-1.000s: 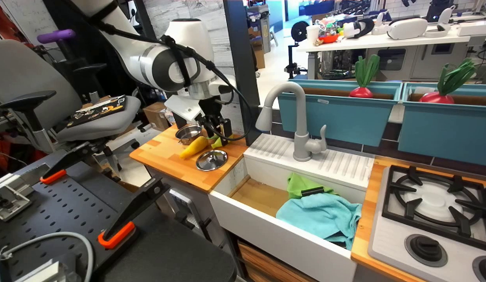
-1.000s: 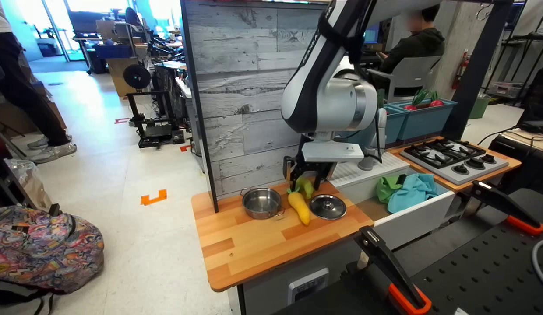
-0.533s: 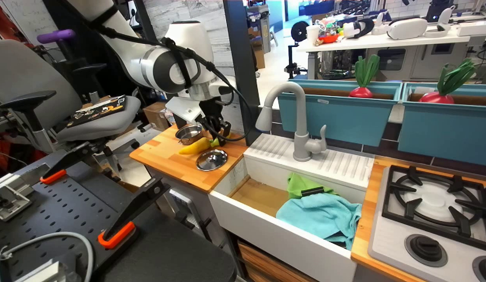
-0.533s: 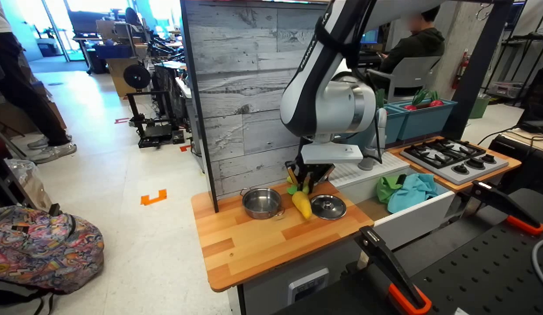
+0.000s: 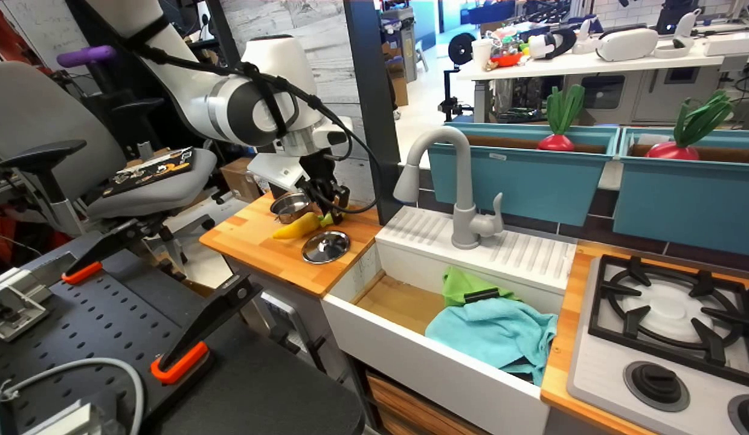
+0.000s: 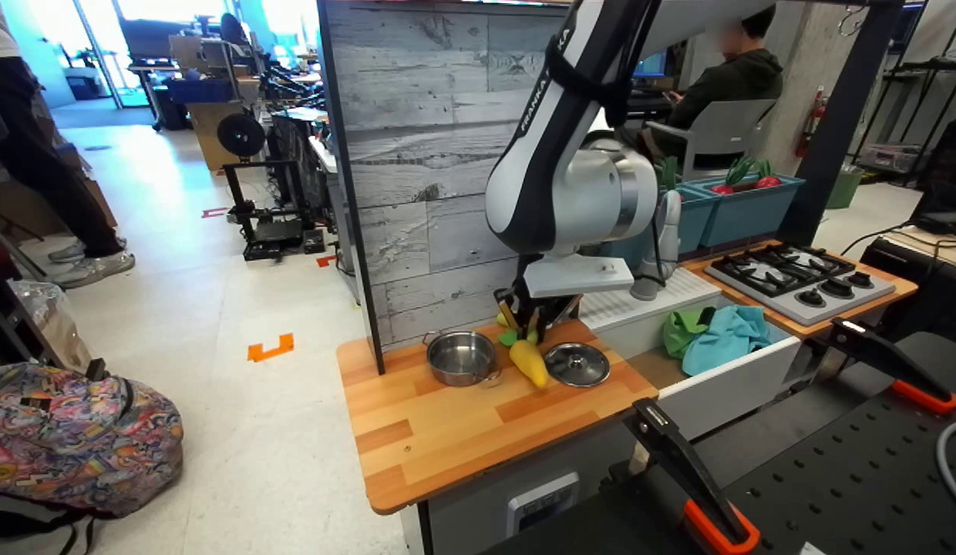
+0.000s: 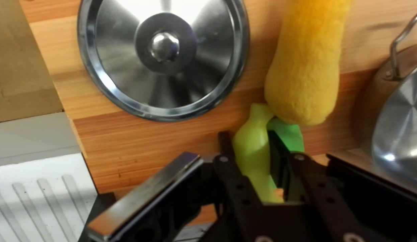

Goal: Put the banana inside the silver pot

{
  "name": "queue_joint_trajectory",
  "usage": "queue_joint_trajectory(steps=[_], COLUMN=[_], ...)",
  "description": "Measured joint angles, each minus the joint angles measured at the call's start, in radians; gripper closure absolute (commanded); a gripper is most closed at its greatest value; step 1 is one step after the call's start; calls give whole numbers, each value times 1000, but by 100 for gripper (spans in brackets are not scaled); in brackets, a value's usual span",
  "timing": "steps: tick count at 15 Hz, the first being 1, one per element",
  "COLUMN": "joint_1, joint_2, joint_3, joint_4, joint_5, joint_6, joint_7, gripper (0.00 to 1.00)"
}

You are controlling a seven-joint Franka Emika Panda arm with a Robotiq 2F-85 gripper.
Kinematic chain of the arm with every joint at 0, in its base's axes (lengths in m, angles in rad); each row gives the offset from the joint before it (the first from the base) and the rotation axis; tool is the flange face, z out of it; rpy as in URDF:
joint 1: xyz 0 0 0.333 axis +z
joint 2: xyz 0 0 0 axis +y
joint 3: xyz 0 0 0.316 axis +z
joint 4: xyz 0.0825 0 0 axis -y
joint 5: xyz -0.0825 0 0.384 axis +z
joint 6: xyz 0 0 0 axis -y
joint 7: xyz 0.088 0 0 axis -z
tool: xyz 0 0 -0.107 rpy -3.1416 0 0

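The yellow-green banana (image 7: pixel 254 148) lies between the black fingers of my gripper (image 7: pixel 249 136), which is shut on its middle in the wrist view. Its narrow tip points toward the yellow squash-like toy. In an exterior view the gripper (image 6: pixel 533 327) hides most of the banana; in another exterior view a bit of the banana (image 5: pixel 327 220) shows beside the gripper (image 5: pixel 335 220). Whether it is lifted off the wood I cannot tell. The silver pot (image 6: pixel 460 358) stands upright and uncovered beside the gripper; its shiny wall and inside also show at the right of the wrist view.
A yellow squash-like toy (image 7: pixel 306 67) with a green leaf (image 7: pixel 289 134) lies against the banana. A silver lid (image 7: pixel 164 47) rests flat on the wooden counter (image 6: pixel 416 432). Behind is a wood-panel wall (image 6: pixel 424 154); the white sink (image 5: pixel 435 374) with cloths adjoins the counter.
A second ago the jaws stood wide around the banana; they have since closed on it. The gripper has shifted slightly toward the pot side, and the yellow squash-like toy has turned a little.
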Motion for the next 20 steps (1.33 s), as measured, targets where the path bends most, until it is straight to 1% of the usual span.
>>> queue_joint_trajectory(steps=[3, 6, 9, 11, 14, 16, 20], joint_1=[43, 95, 133, 152, 176, 190, 217], joint_2=[-30, -87, -149, -178, -188, -188, -171], joint_3=[-12, -32, -48, -54, -59, -59, -59], joint_4=[-67, -151, -220, -245, -248, -241, -197], joint_5=[-8, -8, -8, -11, -28, -43, -86], joint_6=[84, 164, 192, 192, 179, 145, 40], joint_7=[11, 31, 38, 38, 38, 38, 38], gripper=[93, 93, 93, 93, 93, 93, 93])
